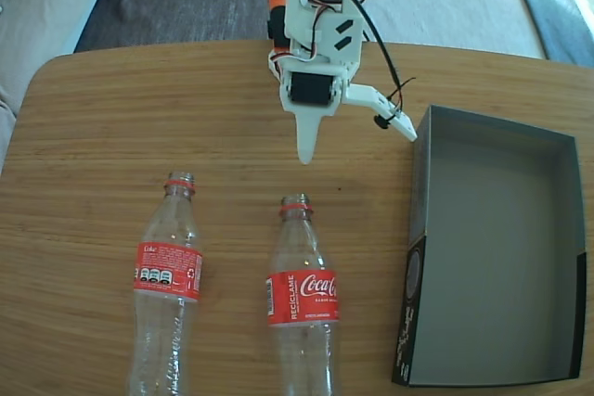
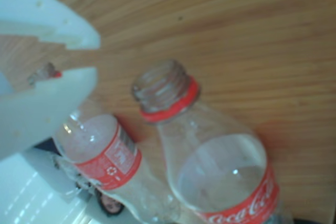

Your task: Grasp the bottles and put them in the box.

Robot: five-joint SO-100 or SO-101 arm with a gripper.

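Box (image 1: 557, 257) in the fixed view only; both bottles (image 1: 302, 294) (image 1: 168, 285) throughout.

Tool (image 1: 357, 141) apparently wide open, pointing down

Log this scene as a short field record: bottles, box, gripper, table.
left bottle: lying on the table, neck toward the arm, capless, fixed view
right bottle: lying parallel, Coca-Cola label up, nearer the box
box: empty, on the right in the fixed view
gripper: open, empty, above the table beyond the bottle necks
table: wooden
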